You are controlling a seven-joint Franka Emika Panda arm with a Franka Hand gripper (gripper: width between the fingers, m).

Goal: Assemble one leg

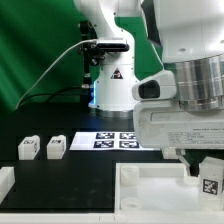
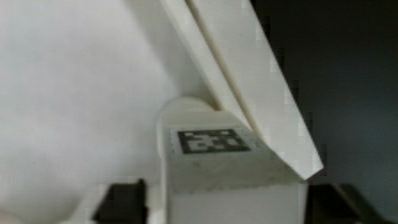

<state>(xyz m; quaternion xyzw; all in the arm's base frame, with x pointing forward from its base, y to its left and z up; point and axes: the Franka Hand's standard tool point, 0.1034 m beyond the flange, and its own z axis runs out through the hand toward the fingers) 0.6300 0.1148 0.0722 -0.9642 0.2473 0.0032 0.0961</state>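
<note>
My gripper (image 1: 203, 168) is opening around a leg (image 1: 211, 181), a stubby white block with a black-and-white tag. The leg stands in the right part of the large white tray-like piece (image 1: 150, 190). In the wrist view the leg (image 2: 214, 145) sits between my dark fingers (image 2: 125, 202), tag facing the camera. Its far end is next to a raised rim (image 2: 249, 80) of the tray-like piece. Whether the two touch I cannot tell. Two more legs (image 1: 28, 148) (image 1: 55, 147) stand side by side on the black table at the exterior view's left.
The marker board (image 1: 115, 140) lies behind the tray-like piece, in front of the arm's base (image 1: 110, 90). Another white part (image 1: 5, 181) shows at the lower left edge of the exterior view. A green wall stands behind.
</note>
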